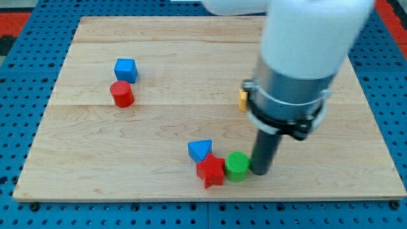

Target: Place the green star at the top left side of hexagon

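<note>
My tip (259,172) rests on the board at the lower middle right, against the right side of a green round block (237,165). That green block touches a red star (211,170) on its left. A blue triangle (200,150) sits just above the red star. A yellow block (242,99) shows only as a sliver at the left edge of my arm; its shape cannot be made out. No green star and no clear hexagon show; my arm hides part of the board's right side.
A blue cube (125,69) and a red cylinder (121,94) sit close together at the upper left. The wooden board (82,165) ends near the bottom of the view, just below the red star.
</note>
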### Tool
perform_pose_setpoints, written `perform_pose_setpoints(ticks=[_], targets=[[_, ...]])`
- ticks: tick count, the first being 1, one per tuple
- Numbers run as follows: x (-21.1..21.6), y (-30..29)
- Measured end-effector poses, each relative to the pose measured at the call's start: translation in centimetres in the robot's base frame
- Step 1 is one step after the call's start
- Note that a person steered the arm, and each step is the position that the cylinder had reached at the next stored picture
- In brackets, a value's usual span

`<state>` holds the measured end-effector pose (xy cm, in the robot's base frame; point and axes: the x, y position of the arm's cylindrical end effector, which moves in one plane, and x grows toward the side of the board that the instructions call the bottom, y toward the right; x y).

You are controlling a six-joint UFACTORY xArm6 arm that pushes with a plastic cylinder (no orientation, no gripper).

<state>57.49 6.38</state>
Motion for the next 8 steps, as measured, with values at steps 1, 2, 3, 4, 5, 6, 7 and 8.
perform_pose_setpoints(ticks=[1, 2, 3, 4, 5, 6, 7, 8], targets=[[0.0, -2.8], [0.0, 1.5], [-3.9, 11.3], [-10.4, 18.4], [-15.6, 19.4], [-18.9, 17.7], [-18.9, 11.5], [-18.0, 4.4]])
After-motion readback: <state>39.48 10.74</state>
